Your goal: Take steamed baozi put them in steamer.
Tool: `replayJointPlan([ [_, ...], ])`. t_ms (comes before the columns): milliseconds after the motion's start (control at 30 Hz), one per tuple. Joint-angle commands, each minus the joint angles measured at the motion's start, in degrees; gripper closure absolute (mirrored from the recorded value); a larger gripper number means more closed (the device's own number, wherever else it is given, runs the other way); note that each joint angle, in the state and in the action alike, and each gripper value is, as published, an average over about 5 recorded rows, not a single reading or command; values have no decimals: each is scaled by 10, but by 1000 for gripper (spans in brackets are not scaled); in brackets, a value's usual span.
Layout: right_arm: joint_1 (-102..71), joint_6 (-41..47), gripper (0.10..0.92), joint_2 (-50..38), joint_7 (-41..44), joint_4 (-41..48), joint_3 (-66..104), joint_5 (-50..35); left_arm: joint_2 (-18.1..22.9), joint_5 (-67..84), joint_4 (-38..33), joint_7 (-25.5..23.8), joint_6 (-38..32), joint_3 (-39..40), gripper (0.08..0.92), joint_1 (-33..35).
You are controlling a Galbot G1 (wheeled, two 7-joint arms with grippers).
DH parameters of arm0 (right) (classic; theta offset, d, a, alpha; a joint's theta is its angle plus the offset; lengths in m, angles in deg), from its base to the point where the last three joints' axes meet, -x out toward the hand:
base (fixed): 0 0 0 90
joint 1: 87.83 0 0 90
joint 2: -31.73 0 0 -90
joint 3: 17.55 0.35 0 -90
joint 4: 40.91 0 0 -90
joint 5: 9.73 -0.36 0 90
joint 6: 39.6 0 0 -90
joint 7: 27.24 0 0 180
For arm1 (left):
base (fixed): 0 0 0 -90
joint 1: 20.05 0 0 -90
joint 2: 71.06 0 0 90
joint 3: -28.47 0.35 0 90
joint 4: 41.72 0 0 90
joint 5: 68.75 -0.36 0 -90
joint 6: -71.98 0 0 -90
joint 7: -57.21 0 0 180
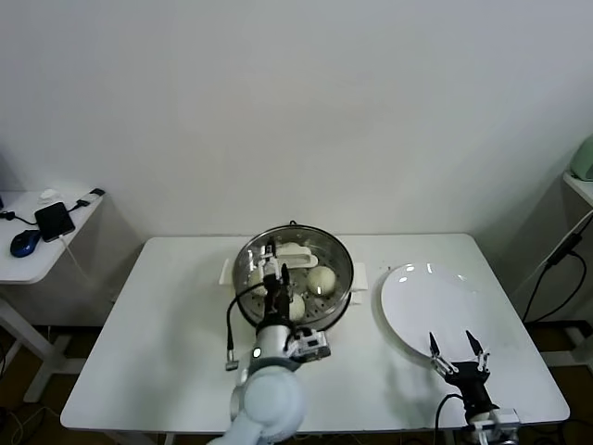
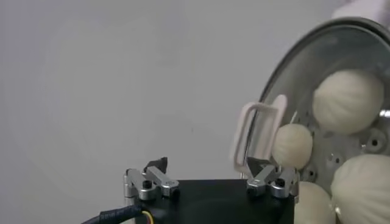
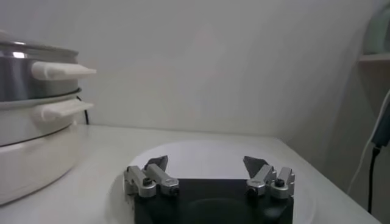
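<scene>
1. Large round shiny steel steamer (image 1: 335, 248) on a white base, at centre rear of the white worktop (image 1: 167, 324); white lid handle (image 2: 256, 135) close up in left wrist view.
2. Small round cream-white steamed baozi (image 1: 321, 277) inside steamer on the perforated tray; four visible in left wrist view (image 2: 348, 100), grouped near one another.
3. Left end effector (image 1: 274, 262) over steamer interior, above the baozi; fingers (image 2: 150, 176) spread apart, released, nothing between them.
4. Right end effector (image 1: 458, 351) low over the near edge of a flat white round plate (image 1: 417, 297), to the right of the steamer; fingers (image 3: 153, 172) spread, released, holding nothing.
5. Plate surface bare in both head and right wrist views (image 3: 201, 152).
6. Steamer and plate just beside each other, apart.
7. Side table at far left of head view with black device (image 1: 55, 220) and blue mouse (image 1: 25, 242).
</scene>
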Motion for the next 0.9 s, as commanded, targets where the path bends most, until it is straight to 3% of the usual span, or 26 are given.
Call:
replayJointPlan([
  [33, 2, -21, 203, 2, 11, -10, 2, -19, -18, 229, -90, 74, -128, -49, 187, 46],
  [233, 8, -32, 203, 5, 11, -8, 2, -22, -23, 608, -121, 197, -263, -221, 177, 87],
  [367, 13, -36, 203, 6, 10, 4, 2, -23, -36, 825, -121, 195, -323, -368, 177, 127],
  [467, 18, -40, 203, 7, 9, 12, -1, -24, -62, 935, -80, 185, -363, -444, 177, 166],
  [633, 25, -41, 203, 9, 10, 18, -5, -26, -101, 1010, 10, 174, -438, -451, 177, 227],
  [900, 28, -39, 203, 7, 11, 19, -10, -27, -90, 971, 113, 147, -506, -401, 177, 244],
])
